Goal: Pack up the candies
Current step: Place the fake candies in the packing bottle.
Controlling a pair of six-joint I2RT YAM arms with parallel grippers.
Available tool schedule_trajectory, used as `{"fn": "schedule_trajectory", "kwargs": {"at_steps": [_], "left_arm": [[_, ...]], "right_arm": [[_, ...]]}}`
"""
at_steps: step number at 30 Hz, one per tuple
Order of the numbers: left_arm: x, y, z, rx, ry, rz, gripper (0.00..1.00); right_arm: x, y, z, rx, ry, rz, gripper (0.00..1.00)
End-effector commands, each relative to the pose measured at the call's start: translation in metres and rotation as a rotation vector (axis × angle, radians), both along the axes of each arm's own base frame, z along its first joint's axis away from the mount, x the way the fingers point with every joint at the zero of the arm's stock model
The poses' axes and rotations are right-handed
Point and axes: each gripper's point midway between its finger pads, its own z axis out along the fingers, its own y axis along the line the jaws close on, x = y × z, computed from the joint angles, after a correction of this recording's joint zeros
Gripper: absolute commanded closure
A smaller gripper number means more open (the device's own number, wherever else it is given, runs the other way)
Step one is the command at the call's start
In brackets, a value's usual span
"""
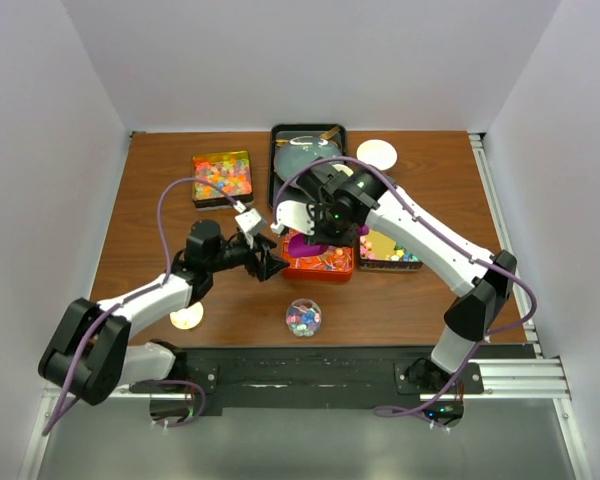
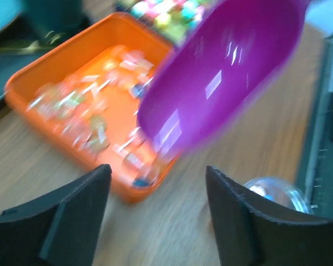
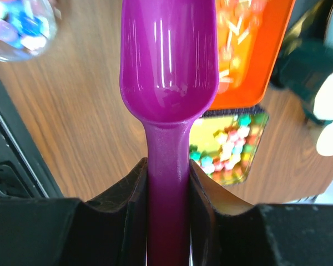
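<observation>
My right gripper (image 3: 168,166) is shut on the handle of the purple scoop (image 3: 169,55), whose bowl looks empty. The scoop (image 1: 300,243) hangs over the left end of the orange tray (image 1: 325,268), which holds clear-wrapped candies (image 2: 89,116). Pastel candies (image 3: 227,149) lie in a yellow tray (image 1: 385,250) to the right of it. My left gripper (image 2: 158,172) is open with nothing between its fingers (image 2: 83,194), well above the wood just left of the orange tray's corner. The clear jar (image 1: 303,317) with a few pastel candies inside stands near the front.
A box of orange-red-yellow gummies (image 1: 223,177) sits at the back left. A black tray (image 1: 280,170) with a teal plate is at the back centre, a white disc (image 1: 376,153) beside it. A gold lid (image 1: 187,316) lies by the left arm.
</observation>
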Motion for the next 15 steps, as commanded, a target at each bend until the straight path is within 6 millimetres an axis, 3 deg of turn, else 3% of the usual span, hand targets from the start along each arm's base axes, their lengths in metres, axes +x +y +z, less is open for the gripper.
{"fn": "schedule_trajectory", "kwargs": {"at_steps": [1, 3, 4, 7, 15], "left_arm": [[0.008, 0.024, -0.016, 0.097, -0.124, 0.186, 0.21], [0.006, 0.029, -0.032, 0.139, -0.137, 0.212, 0.20], [0.008, 0.026, -0.027, 0.117, -0.175, 0.219, 0.20], [0.009, 0.029, -0.036, 0.123, -0.221, 0.229, 0.20], [0.003, 0.025, -0.054, 0.122, -0.199, 0.202, 0.21]], "right_arm": [[0.027, -0.030, -0.002, -0.067, -0.039, -0.104, 1.00], [0.037, -0.038, -0.007, -0.127, -0.032, -0.123, 1.00], [0.039, -0.040, -0.008, -0.143, -0.037, -0.128, 1.00], [0.052, -0.045, -0.015, -0.205, -0.057, -0.138, 1.00], [0.082, -0.054, -0.026, -0.343, -0.155, -0.152, 1.00]]}}
